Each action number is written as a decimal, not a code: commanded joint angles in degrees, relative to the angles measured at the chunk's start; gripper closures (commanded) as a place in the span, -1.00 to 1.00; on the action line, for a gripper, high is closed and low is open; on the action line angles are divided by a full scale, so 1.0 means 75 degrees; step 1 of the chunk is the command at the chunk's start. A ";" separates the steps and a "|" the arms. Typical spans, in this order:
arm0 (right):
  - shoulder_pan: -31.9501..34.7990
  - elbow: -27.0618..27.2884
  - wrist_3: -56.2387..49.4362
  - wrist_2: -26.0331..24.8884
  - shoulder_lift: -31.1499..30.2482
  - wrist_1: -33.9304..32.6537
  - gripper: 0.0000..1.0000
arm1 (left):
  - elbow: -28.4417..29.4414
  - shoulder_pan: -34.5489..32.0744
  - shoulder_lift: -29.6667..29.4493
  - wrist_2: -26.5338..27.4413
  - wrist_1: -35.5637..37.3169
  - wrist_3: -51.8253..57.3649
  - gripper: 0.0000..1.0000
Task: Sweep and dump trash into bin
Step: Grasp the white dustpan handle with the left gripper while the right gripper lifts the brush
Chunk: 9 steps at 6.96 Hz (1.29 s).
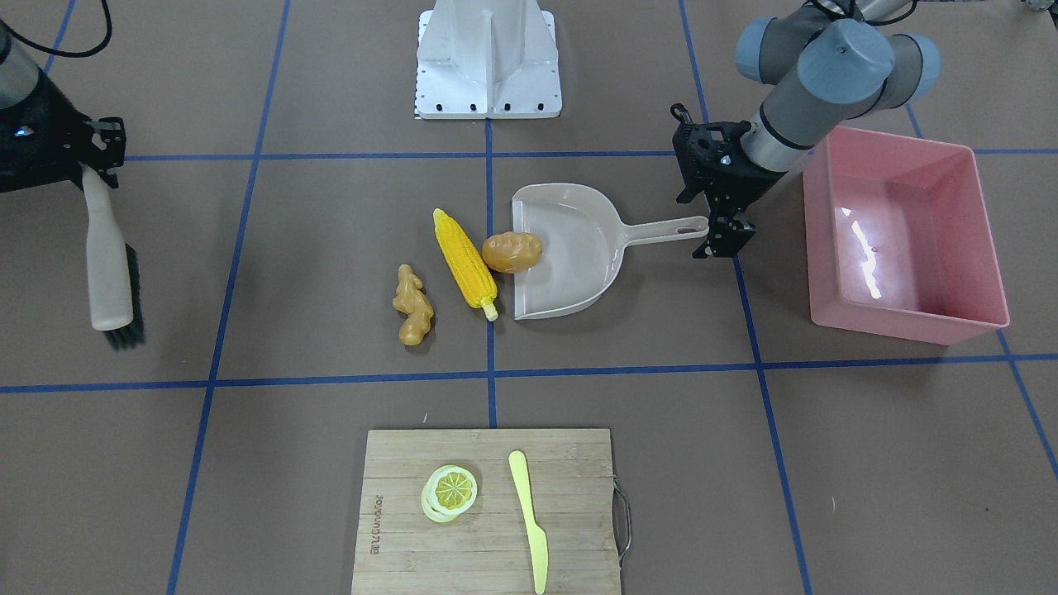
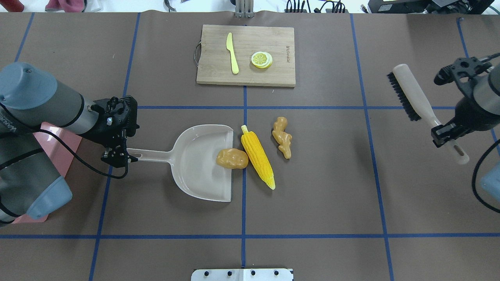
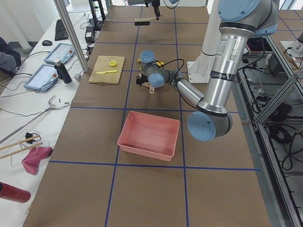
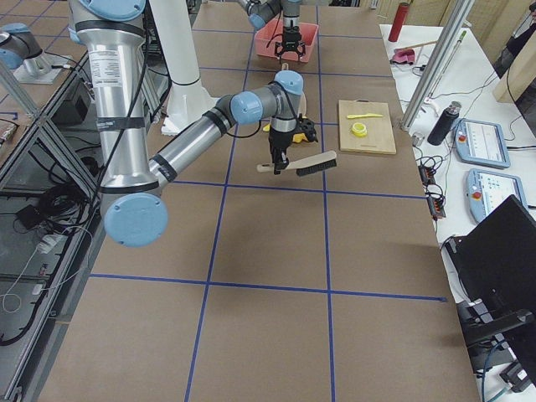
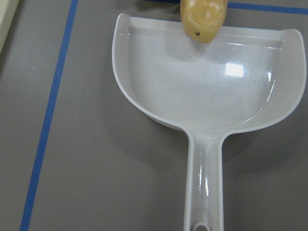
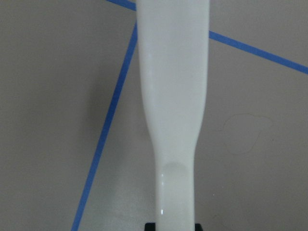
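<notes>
Evidently the right gripper (image 2: 443, 134) clenched the white-handled bristle brush (image 2: 414, 93); the left gripper's hold on the grey-beige plastic dustpan (image 2: 195, 175) was unclear. Unheld, it could skid under sweeping.

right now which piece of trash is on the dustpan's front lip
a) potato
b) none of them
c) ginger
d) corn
A: the potato rests on the open front edge of the dustpan, while the corn and the ginger lie on the table beyond it.
</notes>
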 commanded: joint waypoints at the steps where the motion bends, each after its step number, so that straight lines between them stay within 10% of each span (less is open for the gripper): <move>1: -0.1041 -0.0593 0.0328 -0.1017 0.1286 -0.0615 1.00 | 0.0145 0.0057 0.0126 -0.0083 -0.0065 0.0027 -0.98; 5: -0.2296 -0.2948 0.1742 -0.1407 0.3197 -0.0675 1.00 | 0.0555 0.0267 -0.0094 -0.0025 -0.0159 -0.0019 -0.96; 9: -0.3035 -0.3295 0.3034 -0.0999 0.3459 -0.0640 1.00 | 0.0790 0.0373 -0.0247 -0.0013 -0.0323 0.0004 -0.96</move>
